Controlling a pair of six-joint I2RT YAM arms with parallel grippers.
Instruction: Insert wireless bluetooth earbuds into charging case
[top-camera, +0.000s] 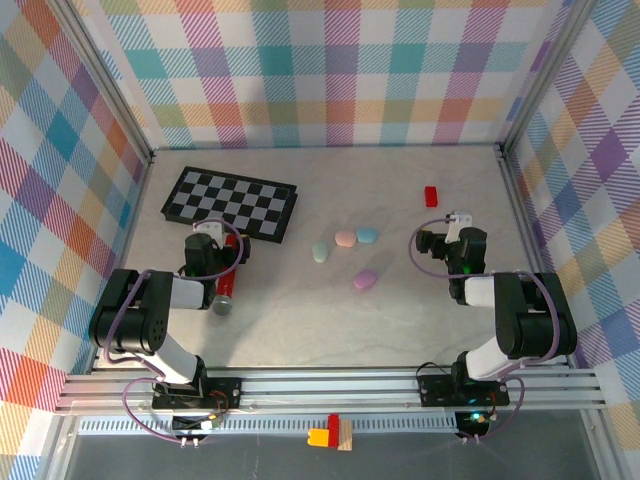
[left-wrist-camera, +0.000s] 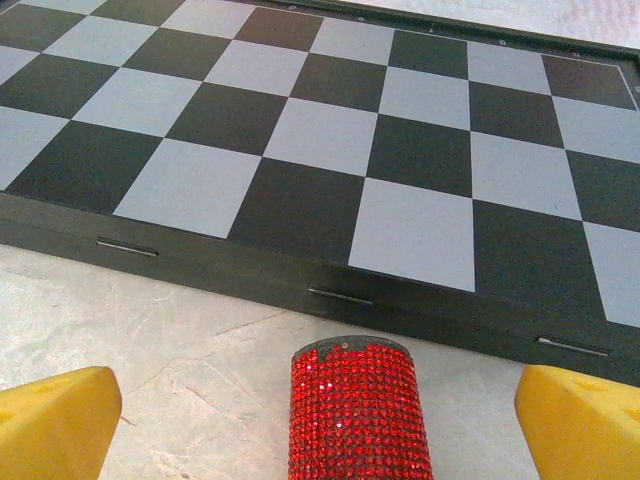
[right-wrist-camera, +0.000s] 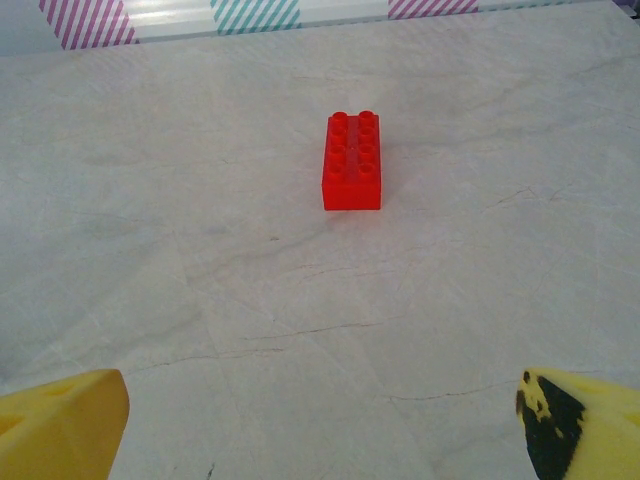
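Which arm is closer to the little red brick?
Right. The right tool sits just short of the small red plastic brick; the left tool is far across, beside the black-and-white checkerboard.

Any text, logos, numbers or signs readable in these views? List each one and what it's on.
None can be read.
The chessboard has plain squares and small marks along the far edge, too small to read.
The red brick shows bare studs.
The red glitter tube has no label.
The pastel cases are too small to show any marking.

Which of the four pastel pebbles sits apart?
The purple pebble, alone and lowest in the top view; green, pink and blue sit together in a row behind it.
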